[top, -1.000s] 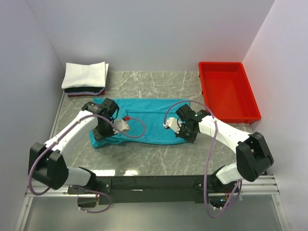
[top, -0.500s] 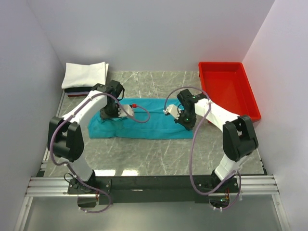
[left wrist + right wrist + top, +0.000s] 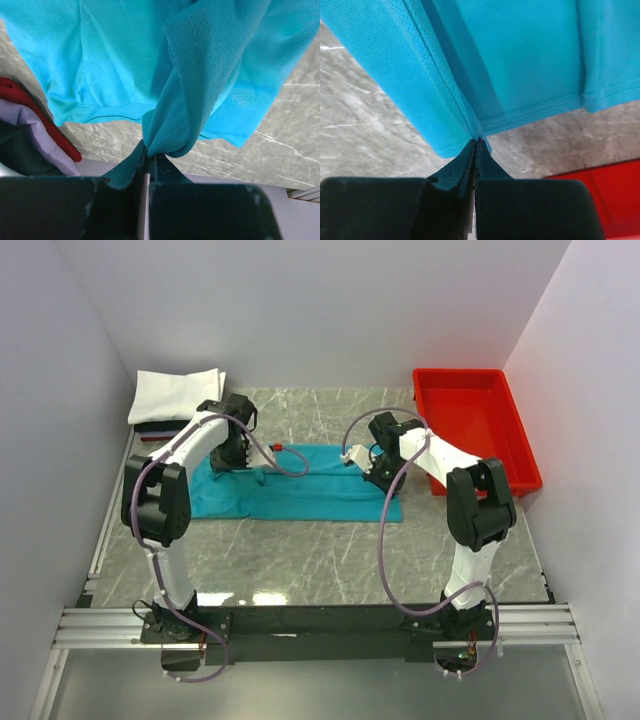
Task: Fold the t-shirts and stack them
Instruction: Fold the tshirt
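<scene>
Shirt in work: teal t-shirt (image 3: 300,495) lies spread left to right on the marble table (image 3: 330,560), between the two arms, and both claws hold it near its left and right ends.
Left gripper (image 3: 148,155): clenched on a bunched, twisted fold of the teal t-shirt. The cloth hangs from the fingertips with the table showing beyond it.
Right gripper (image 3: 475,145): clenched on a hemmed edge of the teal t-shirt near its corner, jaws pressed together with only the thin cloth between them.
Overhead view of the claws: the left gripper (image 3: 230,453) and right gripper (image 3: 378,472) are covered by their own wrists, so the pinch shows only in the wrist views.
Stack: folded shirts sit at the far left corner of the table, with the white t-shirt (image 3: 178,395) on top. The dark t-shirt (image 3: 165,426) and red t-shirt (image 3: 150,437) beneath it show only as thin edges, so the number of layers cannot be told.
Stack from the left wrist: cut off at the frame's left side, with only a strip of red, a pale layer and something dark visible.
Shirt outline: sleeves and collar cannot be made out from above. Folds hide which side faces up.
Red tray (image 3: 470,373): at the far right of the table, apart from the shirt. In the right wrist view only one corner (image 3: 580,195) shows.
Cables (image 3: 290,468): purple loops cross over parts of the shirt's far edge.
</scene>
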### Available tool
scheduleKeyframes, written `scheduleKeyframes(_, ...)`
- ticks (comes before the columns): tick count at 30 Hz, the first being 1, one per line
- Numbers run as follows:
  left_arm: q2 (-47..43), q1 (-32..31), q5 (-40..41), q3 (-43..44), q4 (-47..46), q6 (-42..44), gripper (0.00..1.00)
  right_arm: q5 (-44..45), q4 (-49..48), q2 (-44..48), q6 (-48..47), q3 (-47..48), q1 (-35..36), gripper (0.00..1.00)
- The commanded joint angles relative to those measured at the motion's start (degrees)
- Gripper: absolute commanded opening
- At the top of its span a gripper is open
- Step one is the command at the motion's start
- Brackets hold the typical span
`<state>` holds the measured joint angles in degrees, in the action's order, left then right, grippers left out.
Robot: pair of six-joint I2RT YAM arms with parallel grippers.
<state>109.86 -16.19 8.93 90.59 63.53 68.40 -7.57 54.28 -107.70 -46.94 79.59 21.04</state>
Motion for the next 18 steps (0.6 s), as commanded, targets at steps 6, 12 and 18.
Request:
scheduleKeyframes(6,2.9,0.4,0.3,5.3,-0.1,0.8,0.05,1.4,1.1,-3.0,-1.8,5.4,-0.9,0.00)
scheduleKeyframes(12,4.5,0.4,1.0,6.1,-1.2,1.0,0.06,1.3,2.1,-5.2,-2.0,8.1,-1.0,0.00)
scheduleKeyframes(18,5.8,0.4,0.7,7.0,-1.1,0.6,0.06,1.8,1.8,-6.4,-2.1,9.2,-0.9,0.00)
